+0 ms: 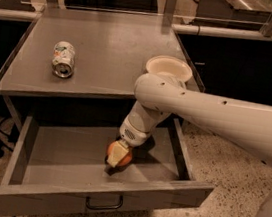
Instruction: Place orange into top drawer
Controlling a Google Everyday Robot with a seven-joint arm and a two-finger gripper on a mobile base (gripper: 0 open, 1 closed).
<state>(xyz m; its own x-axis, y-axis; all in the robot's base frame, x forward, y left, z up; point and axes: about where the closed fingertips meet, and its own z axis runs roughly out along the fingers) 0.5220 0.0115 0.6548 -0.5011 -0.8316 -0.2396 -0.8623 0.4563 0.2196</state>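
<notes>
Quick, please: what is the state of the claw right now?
Claw: closed on the orange, low inside the open top drawer.

We see the tool (118, 154) low inside the top drawer (54, 152), covering the middle of the orange (125, 160), so some of it shows on each side. Above the tool, the arm (215, 116) hides the near rim of the bowl (169, 66) and runs off the right edge. Up and left of the tool on the bench (110, 41), the label of the can (63, 59) is too small for us to read.
</notes>
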